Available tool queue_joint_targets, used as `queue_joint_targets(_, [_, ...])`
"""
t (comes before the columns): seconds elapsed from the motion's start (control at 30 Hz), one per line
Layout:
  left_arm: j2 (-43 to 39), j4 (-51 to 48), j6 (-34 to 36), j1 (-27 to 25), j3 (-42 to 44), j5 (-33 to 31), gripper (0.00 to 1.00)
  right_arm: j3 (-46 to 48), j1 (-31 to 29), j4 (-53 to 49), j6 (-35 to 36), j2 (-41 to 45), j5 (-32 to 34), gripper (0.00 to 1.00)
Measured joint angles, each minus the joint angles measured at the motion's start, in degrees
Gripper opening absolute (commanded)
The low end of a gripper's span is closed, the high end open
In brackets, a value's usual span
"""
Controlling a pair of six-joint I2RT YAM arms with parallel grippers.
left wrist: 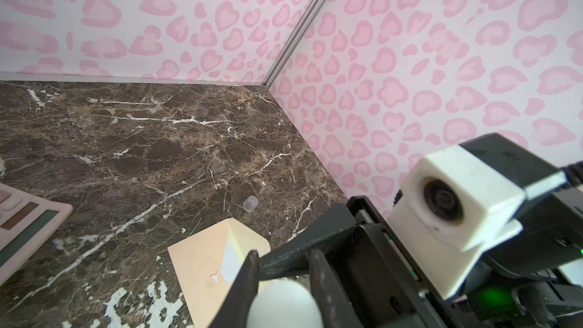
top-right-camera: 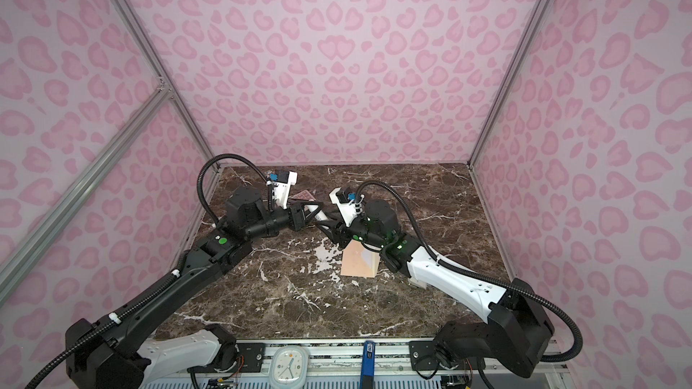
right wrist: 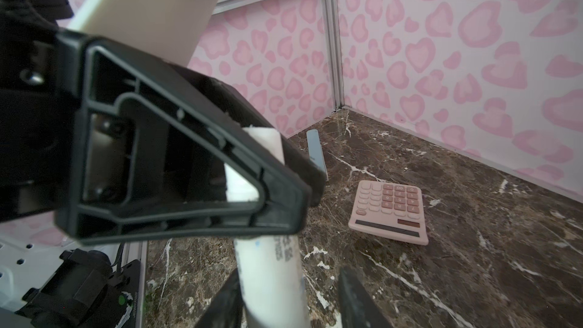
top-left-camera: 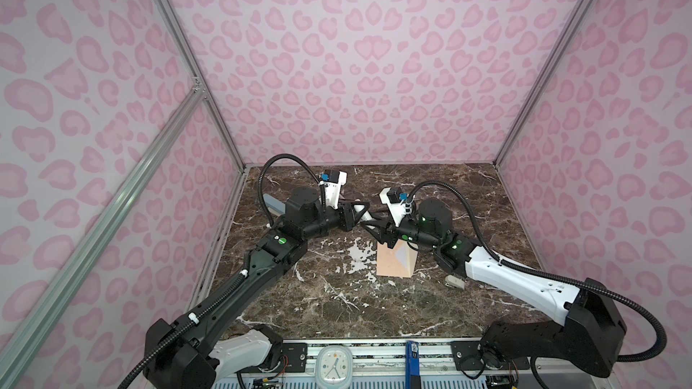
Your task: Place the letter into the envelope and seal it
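Observation:
The peach envelope (top-left-camera: pixel 393 261) (top-right-camera: pixel 357 261) lies flat near the table's middle, and its cream flap (left wrist: pixel 249 238) is folded open. A white wedge (left wrist: pixel 232 257) shows at the envelope's mouth and looks like the letter inside. Above the table and just behind the envelope, my left gripper (top-left-camera: pixel 361 215) (left wrist: pixel 284 257) is shut on a white glue stick (left wrist: pixel 284 301) (right wrist: pixel 271 279). My right gripper (top-left-camera: pixel 369 223) (right wrist: pixel 290 274) faces it and straddles the same tube. One right finger touches the tube and the other stands apart from it, so that gripper is open.
A pink calculator (right wrist: pixel 389 211) (left wrist: pixel 25 222) lies behind the grippers. A small clear cap (left wrist: pixel 250 203) sits beyond the envelope. A grey-blue bar (right wrist: pixel 315 153) lies at the back left. A stapler (top-left-camera: pixel 455 282) lies under the right forearm. A clock (top-left-camera: pixel 333 366) sits on the front rail.

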State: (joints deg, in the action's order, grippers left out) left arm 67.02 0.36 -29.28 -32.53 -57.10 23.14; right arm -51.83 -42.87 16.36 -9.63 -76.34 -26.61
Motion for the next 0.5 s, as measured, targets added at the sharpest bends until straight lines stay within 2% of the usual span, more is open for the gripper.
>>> queue_joint_targets(0.33, [-0.09, -0.61, 0.44, 0.81, 0.00, -0.59, 0.15, 0.13, -0.70, -0.20, 0.31, -0.09, -0.87, 0.39])
queue_joint_targets(0.5, [-0.17, -0.68, 0.39, 1.31, 0.00, -0.59, 0.15, 0.70, -0.74, -1.31, 1.31, 0.15, -0.79, 0.30])
